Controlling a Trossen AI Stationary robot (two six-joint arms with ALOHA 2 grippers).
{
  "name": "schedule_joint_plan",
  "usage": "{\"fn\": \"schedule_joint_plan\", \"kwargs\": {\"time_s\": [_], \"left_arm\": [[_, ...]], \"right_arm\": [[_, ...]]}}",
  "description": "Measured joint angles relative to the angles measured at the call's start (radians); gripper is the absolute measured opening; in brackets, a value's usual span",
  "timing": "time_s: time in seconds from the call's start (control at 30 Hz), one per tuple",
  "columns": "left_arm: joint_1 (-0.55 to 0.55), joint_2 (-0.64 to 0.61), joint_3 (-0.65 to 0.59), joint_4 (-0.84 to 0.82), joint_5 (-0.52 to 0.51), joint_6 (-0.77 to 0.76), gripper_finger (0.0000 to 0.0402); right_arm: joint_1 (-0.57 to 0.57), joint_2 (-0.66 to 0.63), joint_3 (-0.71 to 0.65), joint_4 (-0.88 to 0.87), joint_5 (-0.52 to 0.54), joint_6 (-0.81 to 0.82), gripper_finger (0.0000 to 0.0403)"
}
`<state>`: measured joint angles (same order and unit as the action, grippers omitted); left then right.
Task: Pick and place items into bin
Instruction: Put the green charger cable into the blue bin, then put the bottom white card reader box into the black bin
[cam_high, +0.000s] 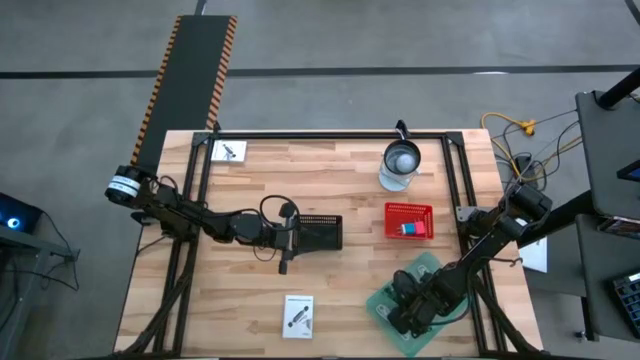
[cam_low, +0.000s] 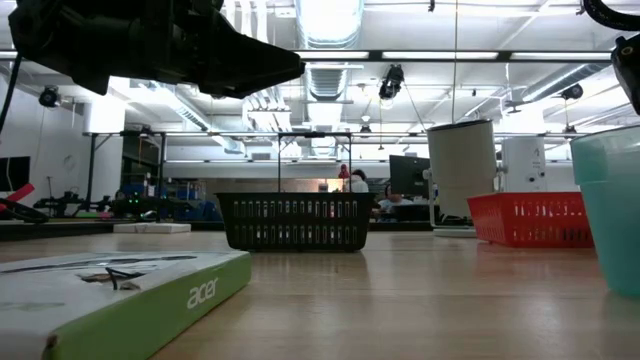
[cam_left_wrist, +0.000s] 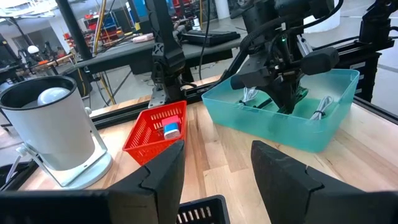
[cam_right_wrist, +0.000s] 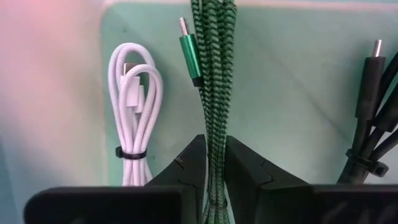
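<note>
Green braided cable (cam_right_wrist: 213, 93) is seen in the right wrist view clamped between the fingers of the right hand (cam_right_wrist: 213, 163), its long axis running straight away from the hand and its green plug pointing outward, inside the teal bin (cam_high: 412, 292) beside a coiled white cable (cam_right_wrist: 135, 112) and a dark cable (cam_right_wrist: 368, 106). The left hand (cam_left_wrist: 214, 171), fingers apart and empty, is held over the black basket (cam_high: 318, 232) at the counter (cam_high: 340, 300) centre. Only in the low view is "acer" readable, on a green-edged box (cam_low: 120, 290).
</note>
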<state>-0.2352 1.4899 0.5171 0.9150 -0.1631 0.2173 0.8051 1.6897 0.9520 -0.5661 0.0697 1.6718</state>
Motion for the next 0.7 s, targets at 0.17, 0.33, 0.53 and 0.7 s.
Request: {"fn": "schedule_joint_plan", "kwargs": {"time_s": [0.17,0.33,0.53,0.7], "left_arm": [[0.0,0.0,0.0,0.0,0.0,0.0,0.0169],[0.0,0.0,0.0,-0.001,0.0,0.0,0.0169],[0.0,0.0,0.0,-0.001,0.0,0.0,0.0169],[0.0,0.0,-0.001,-0.008,0.0,0.0,0.0169]], "right_arm": [[0.0,-0.001,0.008,0.002,-0.002,-0.005,0.0072],[-0.001,-0.001,0.026,0.0,-0.001,-0.045,0.011],[0.0,-0.019,0.056,-0.002,0.033,-0.199,0.0109],[0.0,-0.021,0.107,0.012,0.084,-0.454,0.009]]}}
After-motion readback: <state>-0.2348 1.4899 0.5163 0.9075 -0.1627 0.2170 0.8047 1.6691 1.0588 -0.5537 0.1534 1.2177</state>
